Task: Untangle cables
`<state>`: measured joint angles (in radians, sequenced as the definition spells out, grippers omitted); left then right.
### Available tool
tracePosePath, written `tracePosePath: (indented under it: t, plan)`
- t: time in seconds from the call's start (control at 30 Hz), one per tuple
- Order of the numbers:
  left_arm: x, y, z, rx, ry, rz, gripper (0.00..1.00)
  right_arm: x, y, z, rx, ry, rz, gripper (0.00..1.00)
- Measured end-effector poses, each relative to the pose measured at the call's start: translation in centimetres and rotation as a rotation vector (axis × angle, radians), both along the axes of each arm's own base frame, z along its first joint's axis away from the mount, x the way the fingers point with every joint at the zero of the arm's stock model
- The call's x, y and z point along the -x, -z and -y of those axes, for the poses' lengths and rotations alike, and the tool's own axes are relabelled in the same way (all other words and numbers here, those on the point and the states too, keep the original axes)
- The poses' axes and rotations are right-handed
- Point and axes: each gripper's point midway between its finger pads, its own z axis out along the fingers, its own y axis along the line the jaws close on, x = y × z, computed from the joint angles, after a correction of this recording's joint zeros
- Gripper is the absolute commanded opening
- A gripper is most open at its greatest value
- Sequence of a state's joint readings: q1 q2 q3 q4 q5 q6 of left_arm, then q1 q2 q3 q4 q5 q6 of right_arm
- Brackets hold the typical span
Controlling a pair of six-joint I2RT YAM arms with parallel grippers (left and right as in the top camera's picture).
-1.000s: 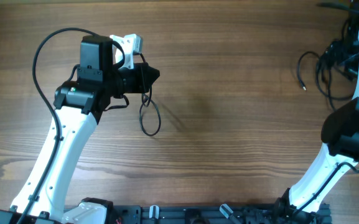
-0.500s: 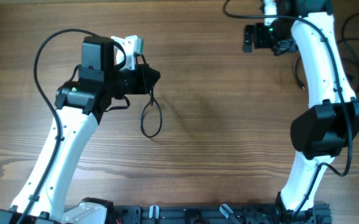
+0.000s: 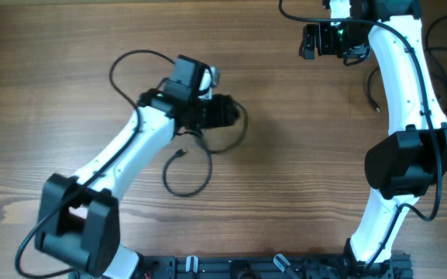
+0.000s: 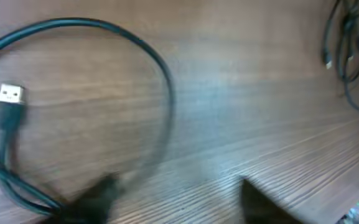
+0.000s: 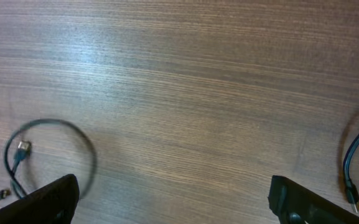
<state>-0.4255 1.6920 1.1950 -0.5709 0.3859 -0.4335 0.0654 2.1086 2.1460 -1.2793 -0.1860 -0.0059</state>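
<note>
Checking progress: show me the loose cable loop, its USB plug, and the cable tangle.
loose cable loop [image 3: 186,194]: overhead, bottom of the loop.
USB plug [image 4: 10,94]: left wrist, metal tip.
cable tangle [image 4: 346,55]: left wrist, middle of the strands.

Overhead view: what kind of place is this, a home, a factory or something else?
Probably a robotics lab bench, not a home. A left arm and a right arm, white and black, stand at a wooden table, and thin cables lie loose on it, like practice pieces.
</note>
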Motion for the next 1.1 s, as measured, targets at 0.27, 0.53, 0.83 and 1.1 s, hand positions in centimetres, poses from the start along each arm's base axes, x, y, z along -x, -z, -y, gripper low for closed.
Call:
tracePosePath:
  t: [0.27, 0.53, 0.83, 1.1]
  plan:
    - [-0.6, -1.4, -0.2, 0.009, -0.029, 0.027, 1.00, -0.2, -0.5, -1.7, -0.094, -0.034, 0.015, 0.97]
    - [-4.3, -11.5, -13.8, 0.042, -0.435, 0.214, 1.00, 0.7, -1.4, -6.9, -0.226, -0.145, 0.010, 0.93]
    - [-3.3, -11.5, -24.2, -0.008, -0.712, 0.168, 1.00, 5.8, -0.9, -17.8, -0.187, -0.352, -0.047, 0.73]
    - [-2.9, -11.2, -25.8, -0.016, -0.756, 0.150, 1.00, 10.4, 3.0, -24.8, -0.105, -0.480, -0.134, 0.68]
